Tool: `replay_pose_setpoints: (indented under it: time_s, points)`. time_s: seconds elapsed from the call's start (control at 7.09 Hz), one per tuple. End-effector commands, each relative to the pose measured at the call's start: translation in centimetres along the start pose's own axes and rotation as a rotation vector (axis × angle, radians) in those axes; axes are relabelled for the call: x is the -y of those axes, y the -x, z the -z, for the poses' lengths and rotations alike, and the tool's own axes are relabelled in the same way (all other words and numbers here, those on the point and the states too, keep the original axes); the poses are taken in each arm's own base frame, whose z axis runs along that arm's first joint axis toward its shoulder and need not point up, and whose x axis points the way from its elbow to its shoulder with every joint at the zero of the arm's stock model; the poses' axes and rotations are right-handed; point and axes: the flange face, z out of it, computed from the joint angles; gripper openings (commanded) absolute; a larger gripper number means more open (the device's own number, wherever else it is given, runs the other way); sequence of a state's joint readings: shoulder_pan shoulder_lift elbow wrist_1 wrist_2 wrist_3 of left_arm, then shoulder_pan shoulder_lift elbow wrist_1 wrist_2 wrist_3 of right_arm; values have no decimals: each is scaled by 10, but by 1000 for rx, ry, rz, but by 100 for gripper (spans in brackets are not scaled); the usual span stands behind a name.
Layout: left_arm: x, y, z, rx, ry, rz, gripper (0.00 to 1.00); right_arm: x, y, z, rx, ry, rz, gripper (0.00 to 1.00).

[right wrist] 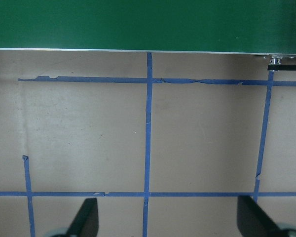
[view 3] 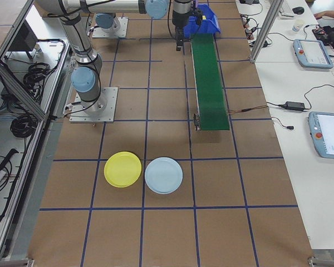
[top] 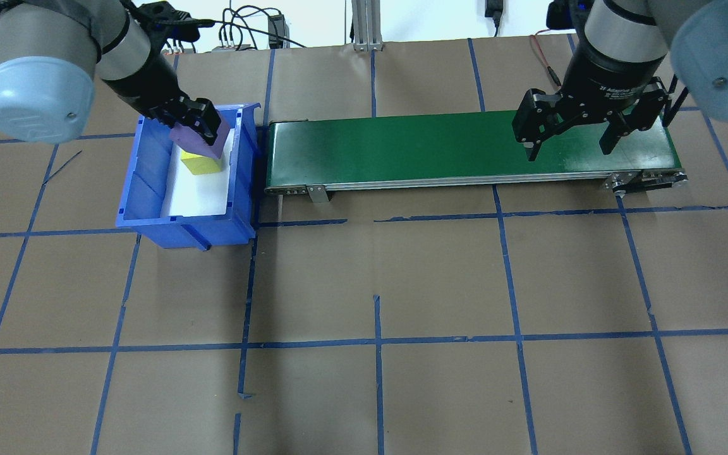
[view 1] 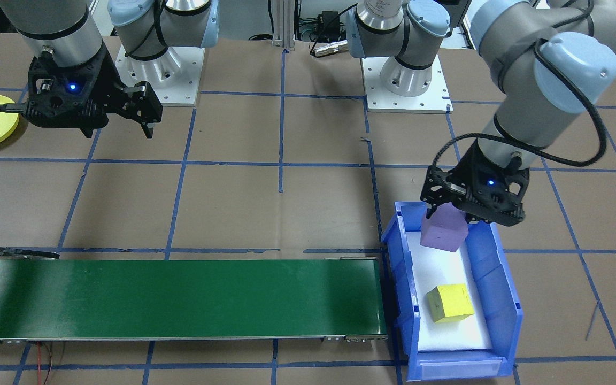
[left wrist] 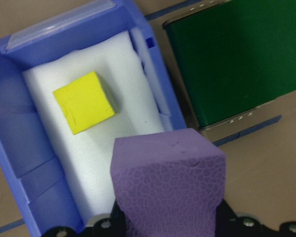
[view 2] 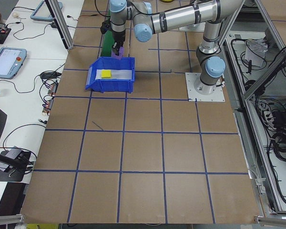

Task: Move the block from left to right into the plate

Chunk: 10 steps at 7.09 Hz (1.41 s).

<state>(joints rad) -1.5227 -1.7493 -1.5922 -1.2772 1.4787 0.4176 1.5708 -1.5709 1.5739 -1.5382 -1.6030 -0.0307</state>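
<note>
While clamped on purple block [view 1: 444, 231], left gripper [view 1: 448, 214] hangs above blue bin [view 1: 506, 299]; yellow block [view 1: 450, 302] lies inside.
Overhead: right gripper [top: 572, 146], fingers apart, over green conveyor [top: 402, 148]. Right view: yellow plate [view 3: 122, 169] on open table beyond the conveyor's end.

You can read one marking only: white lettering on the black wrist collar of the right arm [top: 617, 88], roughly "2F Adaptive"; the rest of it is illegible.
</note>
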Motion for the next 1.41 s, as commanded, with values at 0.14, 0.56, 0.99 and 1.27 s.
replay_pose_setpoints:
  time_s: [0.14,0.56,0.99,1.27]
  points:
    - [43,-31,-71,-11,-26,10,32,0,-1,0,0,1,-3,100]
    - [58,-44,-133,-28,-14,-7,32,0,-2,0,0,0,-3,100]
    - [59,-46,-127,-40,-28,-18,100,0,-1,0,0,1,-3,100]
    - [56,-39,-71,-2,-107,-24,100,-1,-2,-7,1,13,-4,100]
